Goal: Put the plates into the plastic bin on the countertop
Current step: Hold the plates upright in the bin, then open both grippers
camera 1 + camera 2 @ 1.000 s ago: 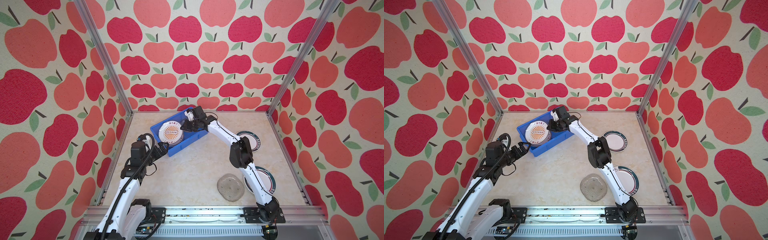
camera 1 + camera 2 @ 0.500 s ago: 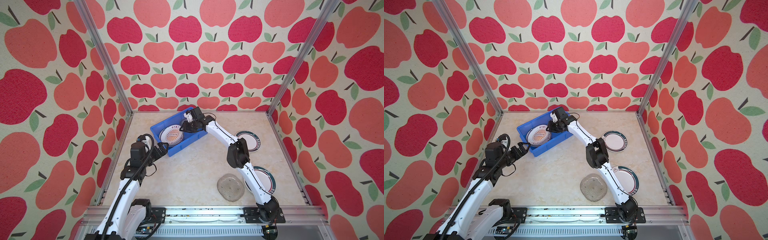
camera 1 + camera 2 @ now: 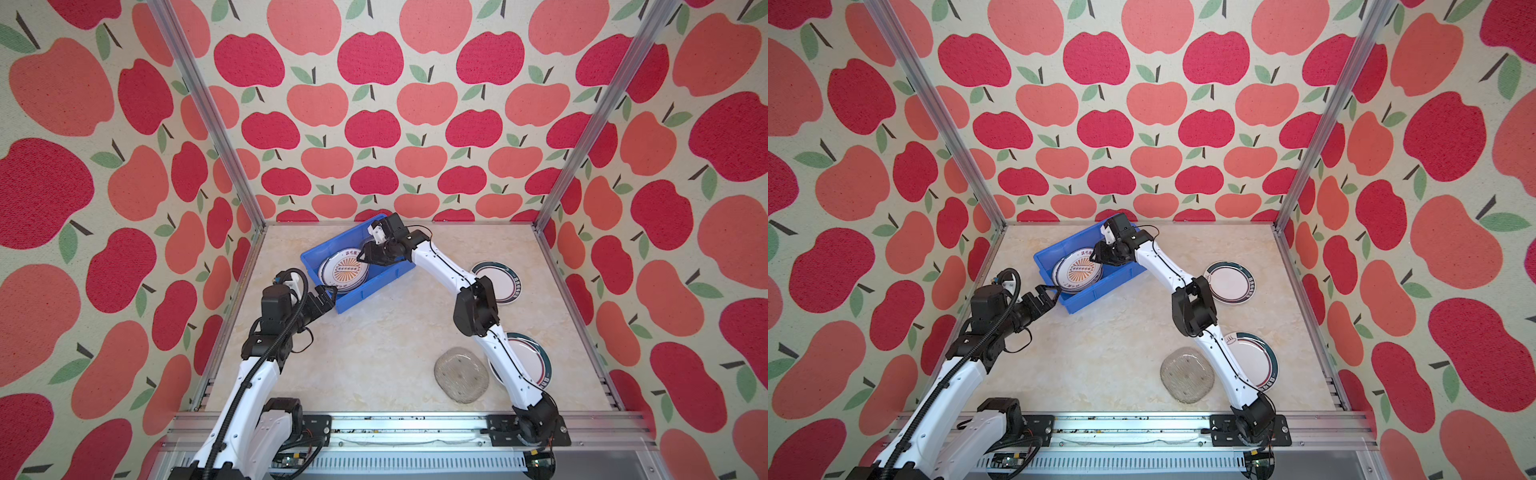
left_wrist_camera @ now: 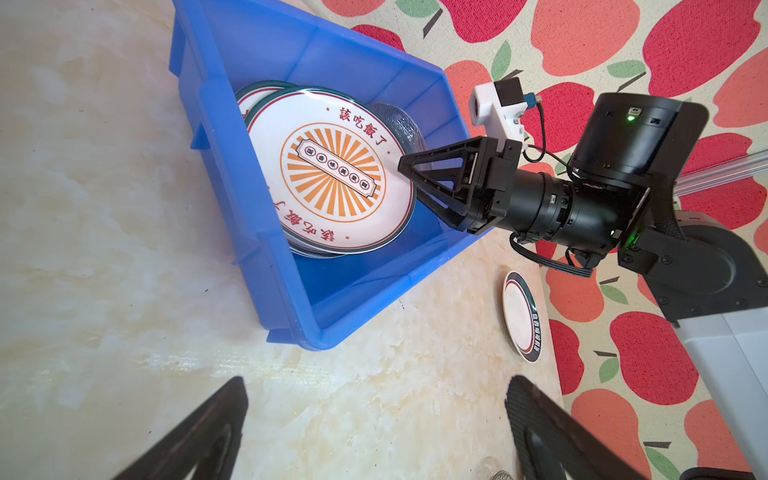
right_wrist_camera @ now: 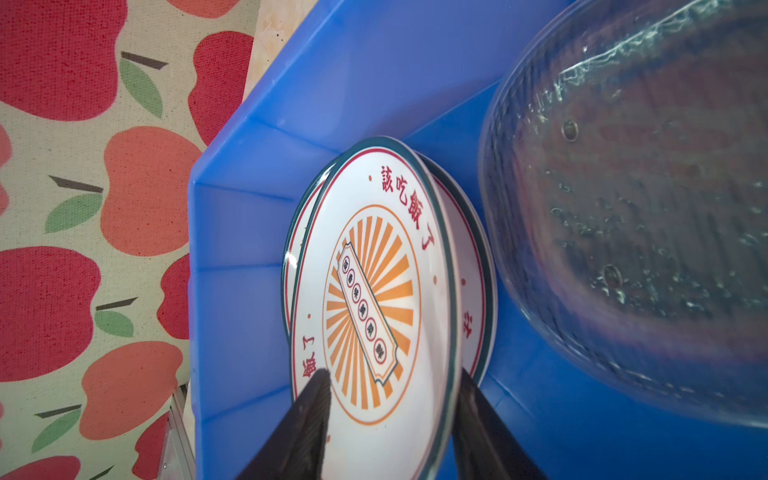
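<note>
The blue plastic bin sits at the back left of the countertop. A stack of orange sunburst plates lies in it, beside a clear glass plate. My right gripper is open inside the bin. Its fingers straddle the top sunburst plate's rim with gaps either side. My left gripper hangs open and empty by the bin's near corner. Two green-rimmed plates and a clear glass plate lie on the countertop at the right.
Apple-patterned walls and aluminium rails enclose the countertop on three sides. My right arm passes over the nearer green-rimmed plate and partly hides it. The bin stands at an angle close to the back wall.
The right gripper lowered the sunburst plate onto the stack in the bin and its jaws spread apart. The left arm stayed where it was.
</note>
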{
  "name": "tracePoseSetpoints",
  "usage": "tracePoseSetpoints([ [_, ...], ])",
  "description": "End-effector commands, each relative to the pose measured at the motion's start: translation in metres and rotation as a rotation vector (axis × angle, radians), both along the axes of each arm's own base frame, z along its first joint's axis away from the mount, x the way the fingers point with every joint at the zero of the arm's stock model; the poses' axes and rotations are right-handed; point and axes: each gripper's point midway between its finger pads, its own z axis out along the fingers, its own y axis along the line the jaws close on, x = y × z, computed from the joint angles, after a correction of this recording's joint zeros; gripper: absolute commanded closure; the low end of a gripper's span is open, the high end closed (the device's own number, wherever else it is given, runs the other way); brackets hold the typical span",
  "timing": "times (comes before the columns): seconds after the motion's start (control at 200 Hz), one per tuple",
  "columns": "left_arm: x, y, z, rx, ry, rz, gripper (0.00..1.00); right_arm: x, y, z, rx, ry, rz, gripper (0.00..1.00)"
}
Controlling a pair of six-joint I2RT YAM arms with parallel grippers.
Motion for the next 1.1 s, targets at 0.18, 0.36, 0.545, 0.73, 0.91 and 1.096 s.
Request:
tracePoseSetpoints([
  [0.18,-0.001,-0.002,0.004,-0.021,-0.01,-0.007,0.01,-0.007,0.016,-0.006,-0.003,-0.009,0.008,0.35],
  [0.36,0.0,-0.002,0.004,-0.024,-0.009,-0.009,0.01,-0.005,0.018,-0.006,-0.006,-0.026,0.0,0.29],
  [0.545,0.003,-0.005,0.007,-0.034,-0.014,-0.014,0.01,-0.005,0.021,-0.003,-0.012,-0.053,0.001,0.18],
  [0.73,0.002,-0.006,0.009,-0.028,-0.016,-0.015,0.01,-0.006,0.026,0.007,-0.003,-0.09,0.008,0.13],
  [0.91,-0.001,-0.006,0.011,-0.011,-0.012,-0.009,0.01,-0.005,0.025,0.009,-0.014,-0.107,0.012,0.11],
  [1.096,-0.002,-0.009,0.012,0.006,-0.003,-0.016,0.01,-0.003,0.015,0.006,-0.074,-0.136,0.005,0.1],
])
